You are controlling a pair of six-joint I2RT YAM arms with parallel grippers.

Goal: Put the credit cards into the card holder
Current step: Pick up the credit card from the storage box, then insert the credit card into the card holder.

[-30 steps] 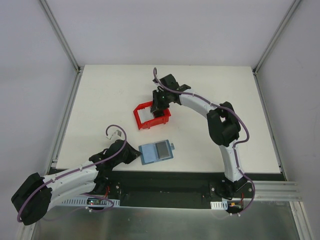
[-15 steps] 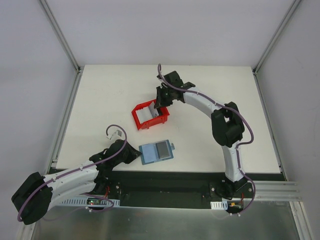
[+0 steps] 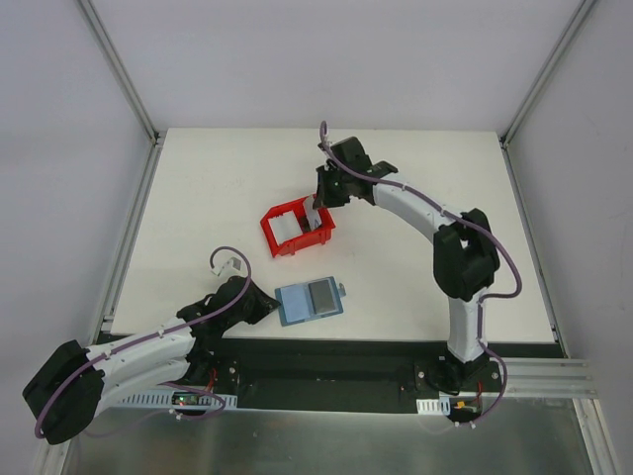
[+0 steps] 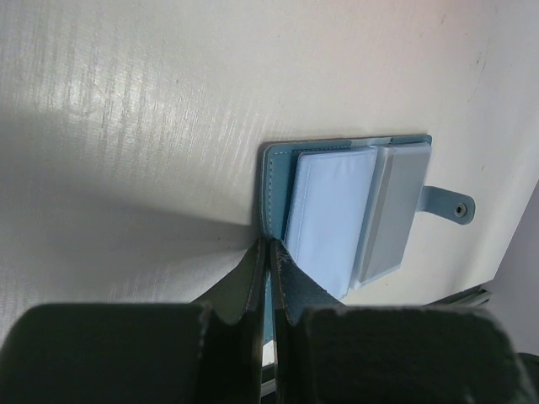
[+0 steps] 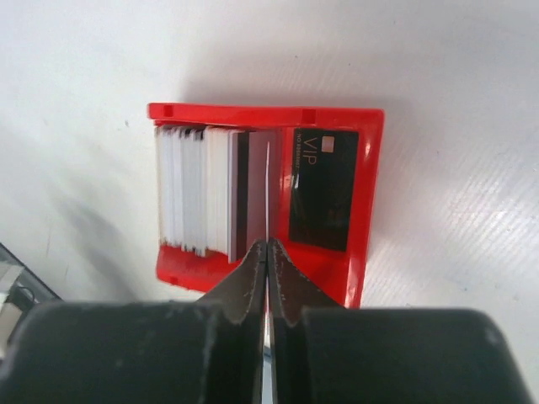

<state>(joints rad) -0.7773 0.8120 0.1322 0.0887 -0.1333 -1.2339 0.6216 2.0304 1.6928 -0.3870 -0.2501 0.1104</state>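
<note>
Red plastic bin (image 3: 297,242) sits just past the middle of the white table (image 3: 198,198), toward twelve o'clock, skewed, its long sides running eight to two o'clock. Metal frame rails (image 3: 119,69) slant in from eleven and one o'clock.

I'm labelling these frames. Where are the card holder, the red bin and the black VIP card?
card holder (image 4: 333,210): left wrist view, on its pale blue inner pocket.
red bin (image 5: 253,112): right wrist view, on its far rim.
black VIP card (image 5: 324,198): right wrist view, on its centre.
</note>
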